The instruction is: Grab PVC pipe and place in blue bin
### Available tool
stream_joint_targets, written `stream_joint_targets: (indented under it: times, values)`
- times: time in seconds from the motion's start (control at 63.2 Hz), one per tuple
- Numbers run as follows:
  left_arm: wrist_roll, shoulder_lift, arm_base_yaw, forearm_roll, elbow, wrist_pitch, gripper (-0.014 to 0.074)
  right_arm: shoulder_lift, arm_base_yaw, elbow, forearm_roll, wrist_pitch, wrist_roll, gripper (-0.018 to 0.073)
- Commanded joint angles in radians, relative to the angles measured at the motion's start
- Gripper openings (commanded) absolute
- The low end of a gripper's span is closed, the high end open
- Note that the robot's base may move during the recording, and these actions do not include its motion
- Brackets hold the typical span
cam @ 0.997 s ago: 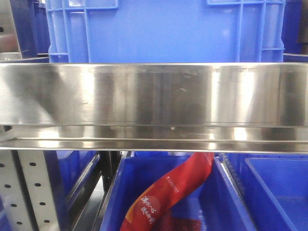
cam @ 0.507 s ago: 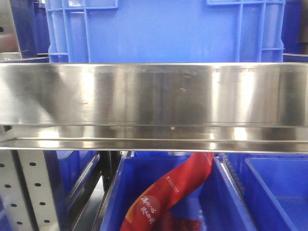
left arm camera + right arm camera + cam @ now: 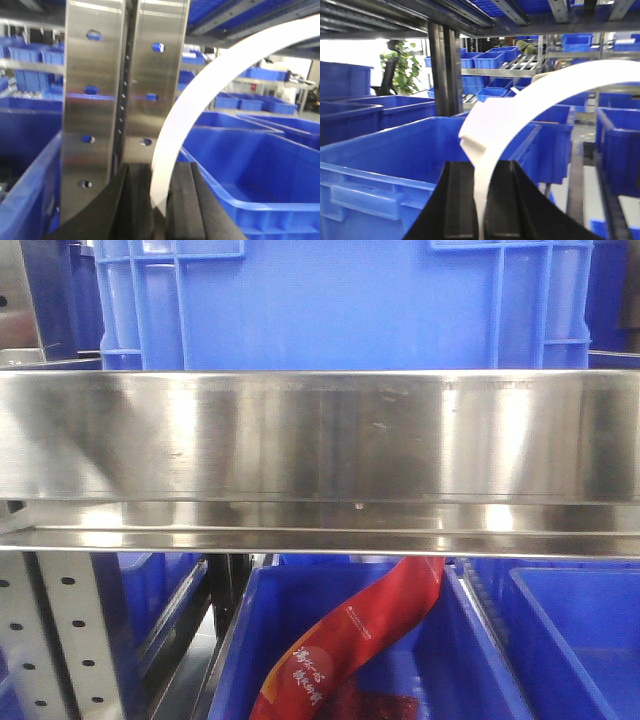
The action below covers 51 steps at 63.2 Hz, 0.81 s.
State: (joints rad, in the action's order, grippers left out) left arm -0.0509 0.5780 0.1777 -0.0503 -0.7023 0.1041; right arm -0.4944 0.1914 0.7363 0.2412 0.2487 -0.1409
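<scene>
- PVC pipe (image 3: 187,110), white and smooth, bent in a broad arc. In my left wrist view it rises from between the black fingers and sweeps up to the right, where the frame edge cuts it off.
- Left gripper (image 3: 160,197): black padded jaws closed narrowly on the pipe's lower end. The very tip sinks into the dark gap, so I cannot make it out.
- Right gripper (image 3: 480,200): jaws likewise clamped on a white arc of PVC pipe. A thicker white collar (image 3: 487,125) sits just above the fingers, and the far end runs off the right edge.
- I cannot tell whether the two wrist views show opposite ends of one pipe.
- Front view: neither pipe nor grippers appear. A brushed steel shelf beam (image 3: 320,440) spans the middle, with a ribbed blue crate (image 3: 340,300) cropped above it. Below it, a red printed pouch (image 3: 350,640) leans in a deep blue bin (image 3: 235,640), its lower end cut off.
- Left wrist view: a perforated steel upright (image 3: 95,100) stands behind the pipe, and an open blue plastic bin (image 3: 260,205) lies to its right. The background is blurred.
- Right wrist view: a large blue plastic tub (image 3: 380,165) lies left of the pipe.
</scene>
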Motion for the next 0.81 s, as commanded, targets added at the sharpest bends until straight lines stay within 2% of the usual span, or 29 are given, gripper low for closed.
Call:
stream_joint_targets:
  times: [0.0, 0.079, 0.285, 0.507, 0.633, 0.792]
  values:
    - [-0.004, 0.012, 0.033, -0.018, -0.096, 0.099, -0.0111, -0.012, 0.002, 0.029, 0.024, 0.03, -0.007, -0.0168]
    - [0.0, 0.048, 0.071, -0.015, -0.169, 0.166, -0.0111, -0.051, 0.002, 0.075, 0.024, 0.085, -0.007, -0.0168]
    - [0.022, 0.203, 0.203, -0.012, -0.336, 0.234, -0.0111, -0.196, 0.002, 0.201, 0.024, 0.148, -0.009, -0.0168]
    - [0.022, 0.448, 0.321, -0.014, -0.516, 0.244, -0.0111, -0.379, 0.047, 0.359, 0.049, 0.148, -0.009, -0.0168]
    - [0.022, 0.579, 0.344, -0.014, -0.644, 0.28, -0.0111, -0.485, 0.11, 0.433, 0.049, 0.148, -0.011, -0.0168]
    - [0.022, 0.747, 0.344, -0.018, -0.824, 0.343, -0.0111, -0.624, 0.179, 0.525, 0.049, 0.148, -0.011, -0.0168]
